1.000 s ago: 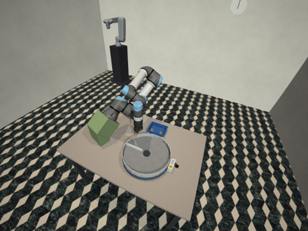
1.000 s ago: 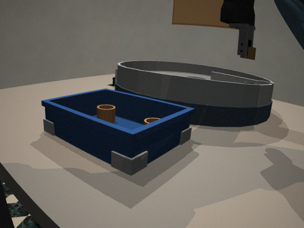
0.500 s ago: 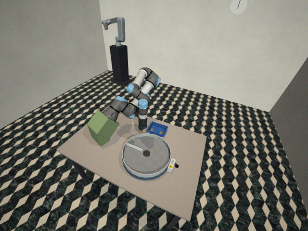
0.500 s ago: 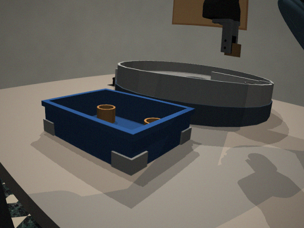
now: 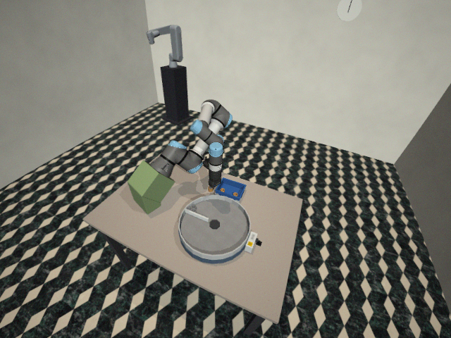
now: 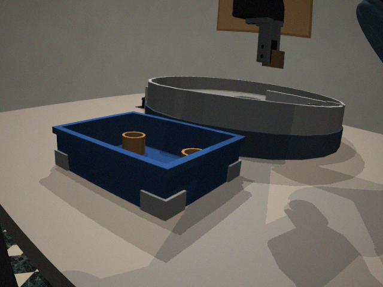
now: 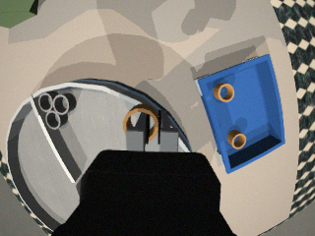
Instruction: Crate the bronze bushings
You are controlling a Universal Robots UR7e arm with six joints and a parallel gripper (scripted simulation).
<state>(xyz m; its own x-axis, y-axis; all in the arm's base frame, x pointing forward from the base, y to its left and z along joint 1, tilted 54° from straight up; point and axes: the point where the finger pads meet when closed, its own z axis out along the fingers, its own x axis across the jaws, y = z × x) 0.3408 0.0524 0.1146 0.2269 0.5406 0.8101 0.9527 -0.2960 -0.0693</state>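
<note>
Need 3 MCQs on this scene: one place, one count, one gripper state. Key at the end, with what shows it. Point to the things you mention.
1. Where are the steel bushings?
A) in the crate
B) on the turning table
C) in the gripper

2. How many bronze bushings are in the crate?
A) one
B) three
C) two

3. Gripper state?
A) shut on a bronze bushing
B) open
C) shut on nothing

1 B: the steel bushings (image 7: 52,120) sit by the bar (image 7: 54,140) on the turning table (image 5: 232,232) (image 7: 103,115).
2 C: two bronze rings show in the crate (image 5: 238,184) (image 6: 102,173) (image 7: 256,105).
3 A: the gripper (image 6: 271,58) (image 7: 154,120) has a bronze bushing (image 6: 278,59) (image 7: 127,123) pinched by its wall.
</note>
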